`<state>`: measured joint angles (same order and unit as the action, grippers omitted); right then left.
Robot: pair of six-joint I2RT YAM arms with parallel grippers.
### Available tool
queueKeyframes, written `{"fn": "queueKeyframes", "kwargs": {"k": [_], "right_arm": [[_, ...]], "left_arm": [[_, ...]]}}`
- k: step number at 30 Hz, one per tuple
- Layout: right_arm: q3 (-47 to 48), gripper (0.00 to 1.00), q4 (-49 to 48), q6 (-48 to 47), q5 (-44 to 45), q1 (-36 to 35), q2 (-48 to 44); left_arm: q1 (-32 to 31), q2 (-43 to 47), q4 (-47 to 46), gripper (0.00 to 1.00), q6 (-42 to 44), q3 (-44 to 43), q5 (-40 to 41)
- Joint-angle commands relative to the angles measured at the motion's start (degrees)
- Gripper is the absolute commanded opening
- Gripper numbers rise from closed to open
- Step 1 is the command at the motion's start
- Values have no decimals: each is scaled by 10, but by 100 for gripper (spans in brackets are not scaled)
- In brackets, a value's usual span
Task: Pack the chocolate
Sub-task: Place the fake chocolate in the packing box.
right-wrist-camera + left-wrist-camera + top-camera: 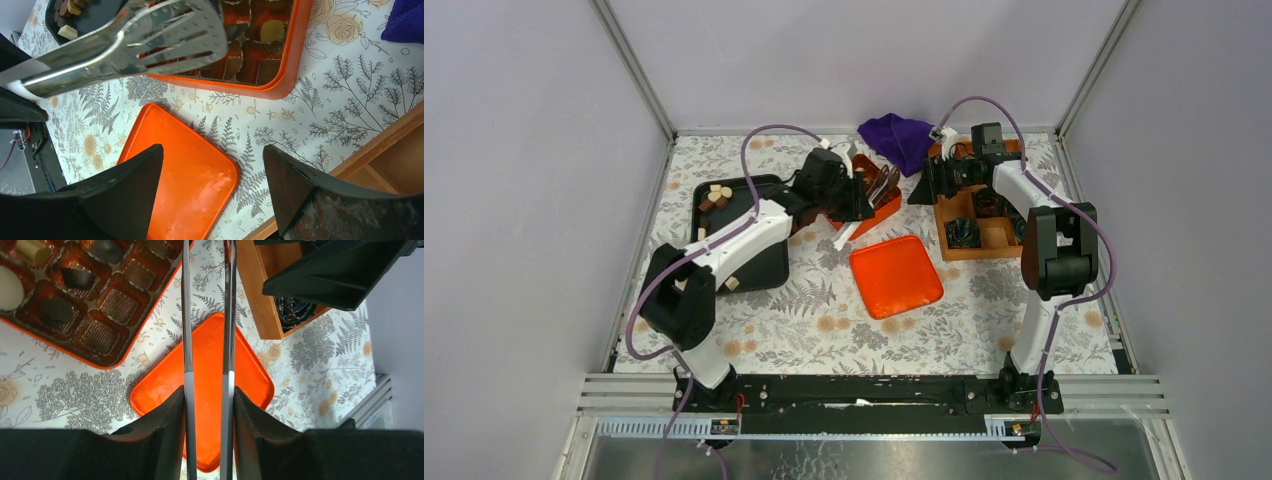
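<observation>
Currently left end effector (208, 392) grips tongs (187, 315), chocolate (57, 310) near tips; right end effector (212, 149) released.

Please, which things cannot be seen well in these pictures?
Tips of the tongs: left wrist view, cut off by the top edge.
Orange chocolate box: top view, mostly hidden behind the left hand.
Whether the tongs hold anything: right wrist view, the upper blade covers the gap.
</observation>
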<state>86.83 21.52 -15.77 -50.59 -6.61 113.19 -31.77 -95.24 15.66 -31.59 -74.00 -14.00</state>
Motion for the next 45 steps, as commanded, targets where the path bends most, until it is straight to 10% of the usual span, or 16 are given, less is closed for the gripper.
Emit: {"fn": "queueKeyframes", "kwargs": {"k": [1, 45], "right_arm": [[12, 81, -10, 4, -16, 3, -29], [8, 81, -13, 5, -24, 4, -27]], "left_arm": [[-21, -29, 15, 0, 42, -54, 56], [-24, -122, 114, 41, 68, -151, 91]]}}
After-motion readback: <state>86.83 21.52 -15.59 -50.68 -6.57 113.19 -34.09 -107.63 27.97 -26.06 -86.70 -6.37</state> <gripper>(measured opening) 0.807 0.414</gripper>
